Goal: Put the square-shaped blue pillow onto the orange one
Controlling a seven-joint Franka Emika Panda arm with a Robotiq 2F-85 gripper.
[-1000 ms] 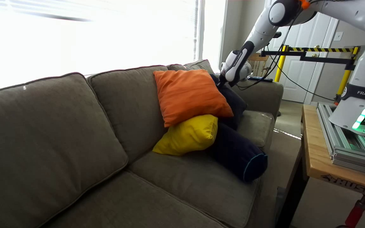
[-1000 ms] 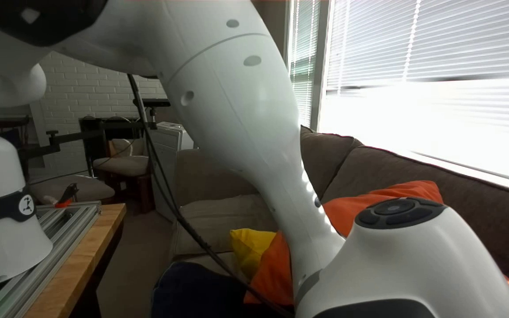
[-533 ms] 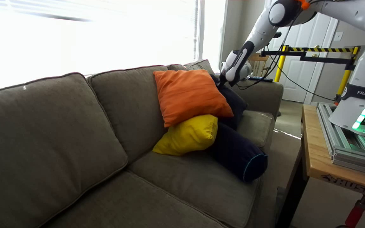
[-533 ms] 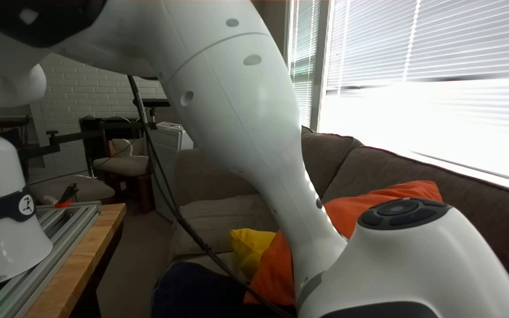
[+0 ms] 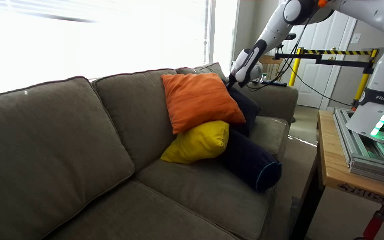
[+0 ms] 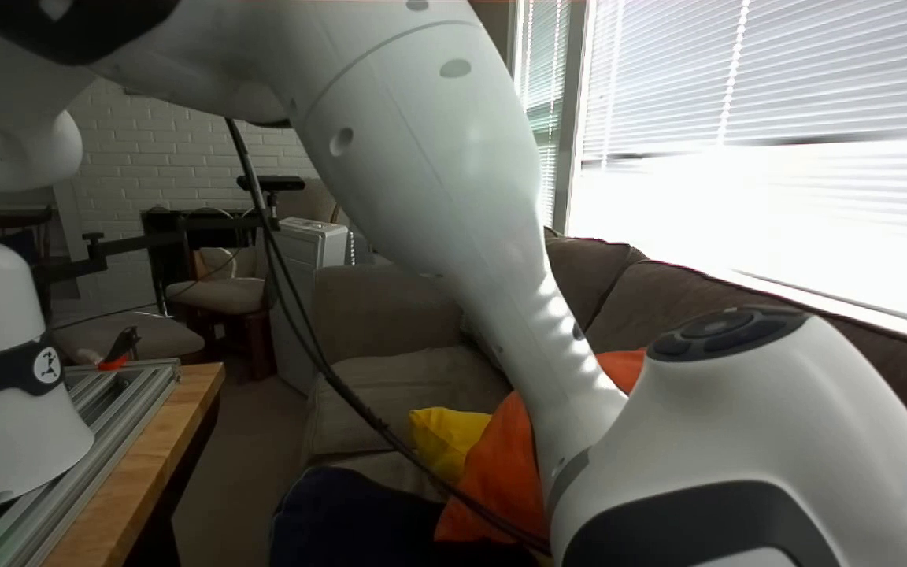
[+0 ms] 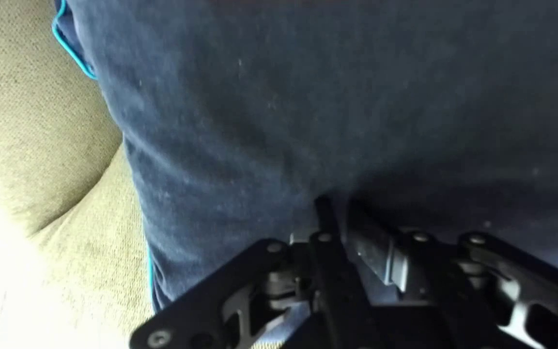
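The square dark navy pillow (image 5: pixel 245 105) leans behind the orange pillow (image 5: pixel 200 100), partly hidden by it, at the far end of the sofa. The orange pillow also shows behind the arm in an exterior view (image 6: pixel 501 465). My gripper (image 5: pixel 230 84) is at the navy pillow's upper edge, beside the orange pillow's upper right side. In the wrist view the navy pillow (image 7: pixel 221 121) fills most of the picture. There my gripper (image 7: pixel 340 201) has its fingers close together, with navy fabric drawn into folds between the tips. The exact grip is dark and blurred.
A yellow pillow (image 5: pixel 198 143) lies in front of the orange one, beside the navy bolster (image 5: pixel 252 160) with light blue piping. The sofa back (image 5: pixel 135 110) runs behind them. A wooden table (image 5: pixel 332 146) carries the robot base. A remote (image 5: pixel 275 83) lies on the sofa arm.
In the last half second the arm and gripper have risen slightly and moved a little towards the orange pillow. The navy pillow's visible edge has shifted very slightly; the other pillows look unmoved.
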